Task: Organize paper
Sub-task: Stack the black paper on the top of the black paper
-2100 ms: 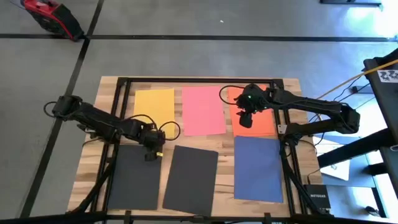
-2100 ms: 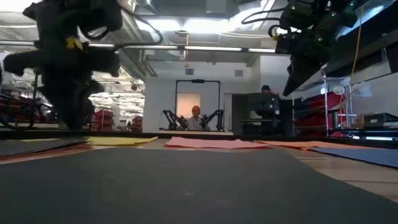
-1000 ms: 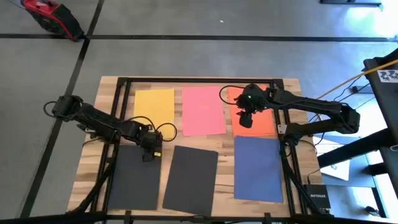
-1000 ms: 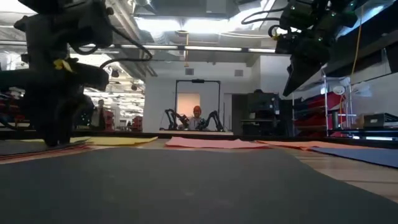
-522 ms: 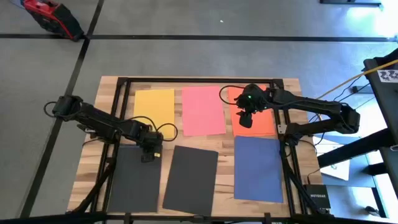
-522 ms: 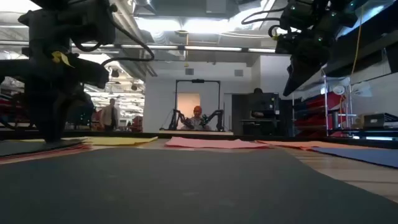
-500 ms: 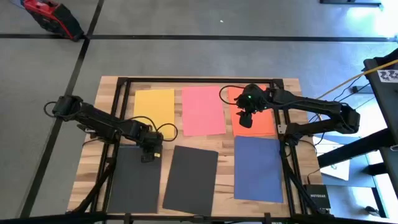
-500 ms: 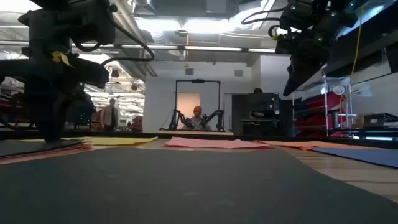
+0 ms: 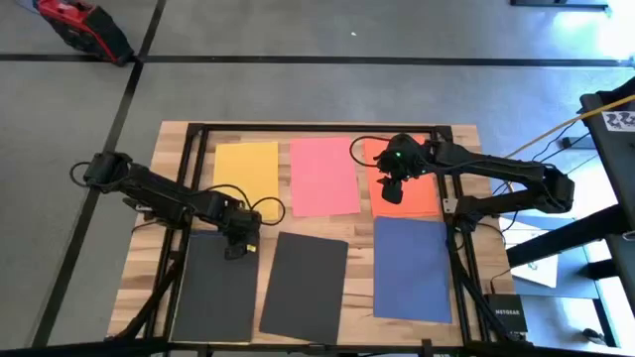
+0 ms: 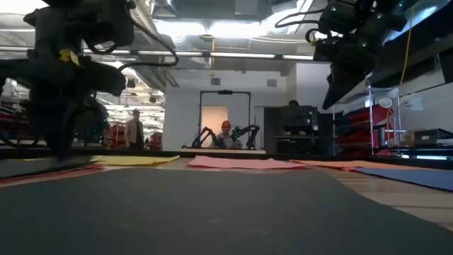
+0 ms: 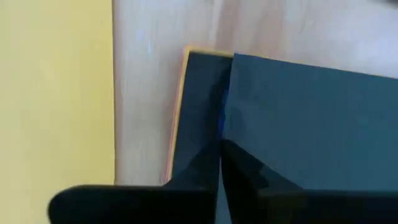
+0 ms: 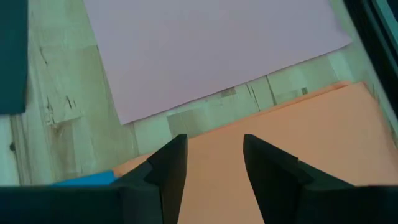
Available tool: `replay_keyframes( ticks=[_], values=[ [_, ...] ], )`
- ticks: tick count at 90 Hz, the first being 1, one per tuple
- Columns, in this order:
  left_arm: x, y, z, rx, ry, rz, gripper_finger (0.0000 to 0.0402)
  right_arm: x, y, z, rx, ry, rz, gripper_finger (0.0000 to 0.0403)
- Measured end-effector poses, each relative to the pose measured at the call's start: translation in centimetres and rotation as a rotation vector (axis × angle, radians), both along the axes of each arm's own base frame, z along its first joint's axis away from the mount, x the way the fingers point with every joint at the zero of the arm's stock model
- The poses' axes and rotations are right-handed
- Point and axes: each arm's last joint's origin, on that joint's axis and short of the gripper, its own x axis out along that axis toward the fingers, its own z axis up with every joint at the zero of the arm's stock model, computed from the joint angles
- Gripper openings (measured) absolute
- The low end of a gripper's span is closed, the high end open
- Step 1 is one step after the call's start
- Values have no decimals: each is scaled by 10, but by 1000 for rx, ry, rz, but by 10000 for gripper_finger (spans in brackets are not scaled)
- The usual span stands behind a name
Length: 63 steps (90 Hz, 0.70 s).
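Sheets of paper lie flat on the wooden table: yellow (image 9: 246, 169), pink (image 9: 323, 177) and orange (image 9: 422, 193) along the far side, dark blue (image 9: 411, 268) and black (image 9: 305, 286) nearer. At the near left a black sheet (image 9: 214, 288) tops a small stack with a yellow edge (image 11: 177, 112). My left gripper (image 9: 235, 246) is shut, low at that stack's far right corner. My right gripper (image 9: 392, 190) hangs open above the orange sheet, clear of it. My left gripper comes from above, pointing down, and its shut fingertips (image 11: 214, 163) meet the stack where the top black sheet's edge (image 11: 229, 112) lies over a darker sheet (image 11: 202, 106). The stack lies flat on the table. Whether the fingers pinch a layer, I cannot tell.
Black frame rails (image 9: 198, 139) run along the table's sides. A red device (image 9: 84, 25) sits on the floor beyond the far left corner. In the room behind, a person (image 10: 134, 131) walks and another arm station (image 10: 225, 134) stands. Bare wood (image 11: 149, 93) separates the yellow sheet from the stack.
My left gripper has moved a little toward the table's left edge and come down onto the stack's far right corner. The right arm has kept still. A person in the room behind has walked across.
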Motion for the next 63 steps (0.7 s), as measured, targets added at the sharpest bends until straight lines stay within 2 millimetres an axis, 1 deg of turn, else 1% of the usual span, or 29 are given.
replay_keyframes(
  ticks=[13,34,49,63],
  values=[
    [5,-1,7,0,-27,-28,0,0,0,0,0,0,0,147],
    [12,-2,15,1,-77,-26,0,0,0,0,1,2,0,147],
    [27,5,24,-18,-194,6,0,0,0,0,0,2,0,147],
    [37,15,29,-48,-290,70,0,0,0,0,0,1,0,147]
  ],
)
